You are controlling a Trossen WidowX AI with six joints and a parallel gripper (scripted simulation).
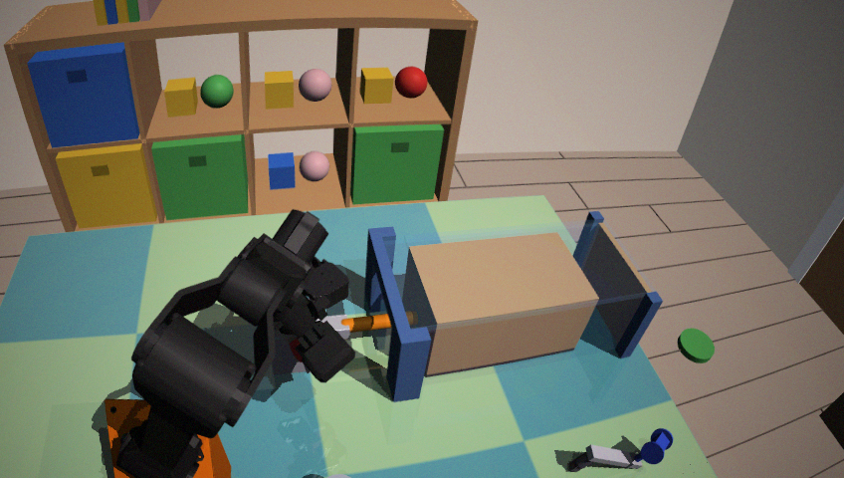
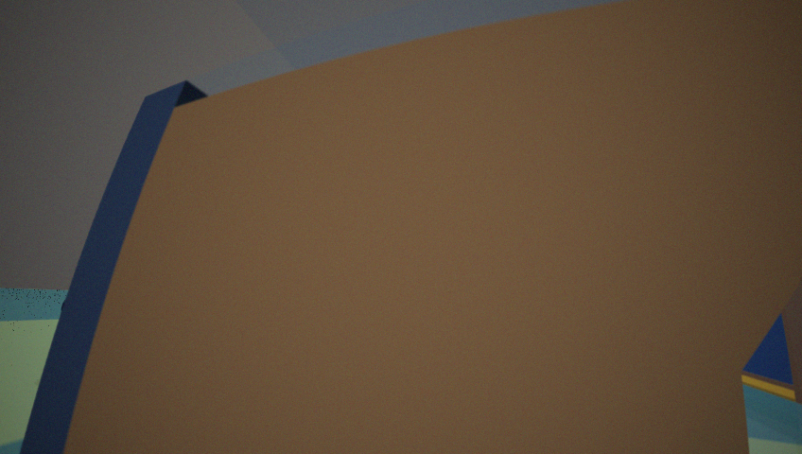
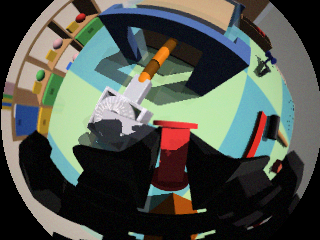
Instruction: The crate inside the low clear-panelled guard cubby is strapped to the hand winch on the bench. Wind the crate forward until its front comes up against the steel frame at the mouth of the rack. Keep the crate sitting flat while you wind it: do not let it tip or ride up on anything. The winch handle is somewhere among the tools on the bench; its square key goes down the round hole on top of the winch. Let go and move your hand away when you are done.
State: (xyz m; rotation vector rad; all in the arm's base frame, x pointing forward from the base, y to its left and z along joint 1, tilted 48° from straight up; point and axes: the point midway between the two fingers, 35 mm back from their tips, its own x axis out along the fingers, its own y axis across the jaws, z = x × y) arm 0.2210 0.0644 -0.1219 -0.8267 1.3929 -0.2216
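The gripper [image 1: 316,335] [image 3: 172,131] pinches a red handle [image 3: 175,150] (a flanged one) near the pale winch [image 3: 117,112]; beyond the blue frame [image 1: 397,317] [image 3: 175,25], the crate [image 1: 503,284] sits flat inside the cubby, short of its mouth.

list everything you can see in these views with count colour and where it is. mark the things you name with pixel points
crate [image 1: 503,278] [image 2: 422,224]: one, tan, inside the guard cubby
guard cubby frame [image 1: 411,367] [image 3: 225,67]: blue, around the crate
strap [image 1: 372,322] [image 3: 159,59]: one, orange, from winch into cubby
winch [image 3: 135,92]: one, pale grey, before the cubby
red flanged handle [image 3: 175,140]: one, between the fingers
cube shelf [image 1: 245,23] [image 3: 18,97]: one, wooden, behind the bench
storage bins: four, blue, yellow, two green, in the shelf
balls: four, green, red, two pink, in the shelf
blocks: four, three yellow, one blue, beside the balls
disc [image 1: 696,345]: one, green, on the floor
gripper [image 1: 334,326] [image 3: 172,131]: one, black, by the winch
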